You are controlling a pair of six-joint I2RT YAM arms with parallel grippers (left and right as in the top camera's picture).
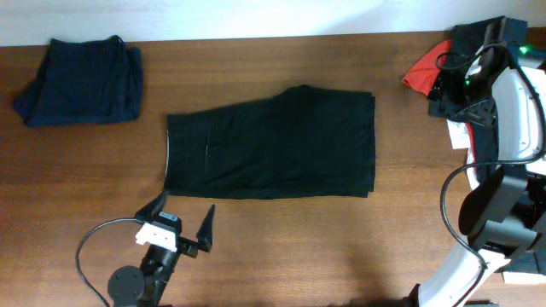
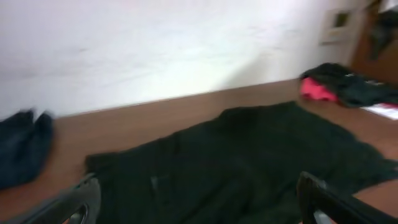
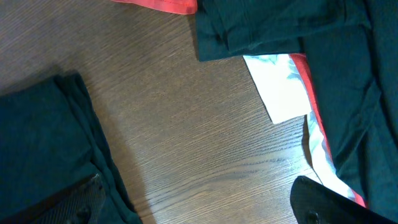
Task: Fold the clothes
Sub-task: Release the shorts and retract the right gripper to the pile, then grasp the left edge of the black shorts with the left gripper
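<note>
A pair of black shorts (image 1: 273,145) lies spread flat in the middle of the table and also shows in the left wrist view (image 2: 249,162). My left gripper (image 1: 181,223) is open and empty just in front of the shorts' near left edge, its fingers wide apart (image 2: 199,202). A pile of clothes (image 1: 465,51) sits at the far right with a red-orange piece (image 1: 422,75). My right gripper (image 3: 199,199) is open and empty above bare wood beside the pile. A dark garment with a white patch (image 3: 280,87) and red trim lies to its right.
A folded navy garment (image 1: 81,81) lies at the far left corner and shows in the left wrist view (image 2: 22,149). A black cable loops by the left arm's base (image 1: 85,247). The wooden table (image 1: 341,247) ends at a white wall behind.
</note>
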